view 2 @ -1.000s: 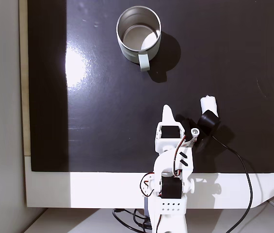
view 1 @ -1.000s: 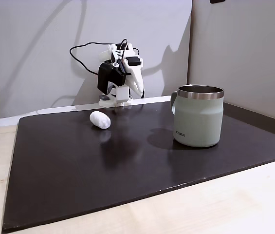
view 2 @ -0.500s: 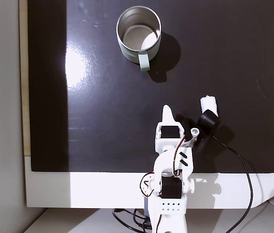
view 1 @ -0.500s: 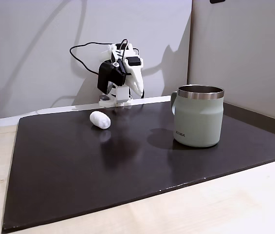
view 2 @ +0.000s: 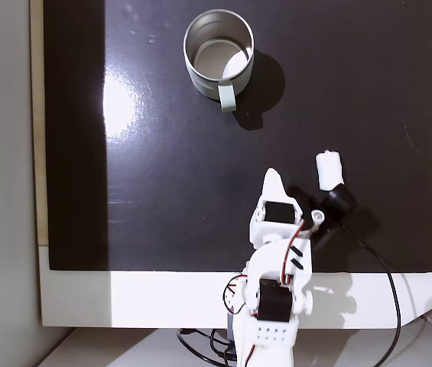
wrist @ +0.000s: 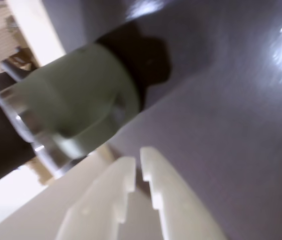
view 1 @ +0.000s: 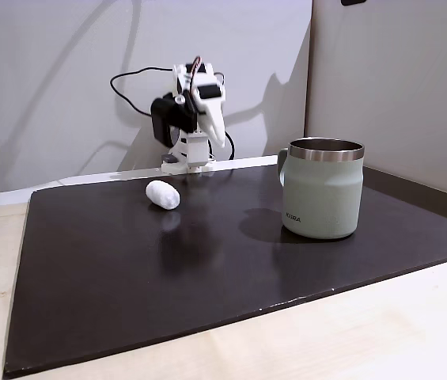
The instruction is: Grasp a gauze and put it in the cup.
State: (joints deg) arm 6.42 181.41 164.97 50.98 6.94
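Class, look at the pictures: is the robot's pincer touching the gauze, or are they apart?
Apart. In a fixed view from above, dark mat shows between the pincer and the gauze; in the side fixed view the pincer hangs above the gauze.

The gauze (view 2: 329,169), a small white oval roll, lies on its side on the dark worktop (view 2: 162,191), just right of the pincer (view 2: 274,177) tip in the top-down fixed view. The cup (view 2: 217,53), a pale sage-green mug with a steel rim, stands upright and empty, well ahead of the pincer, handle toward it.
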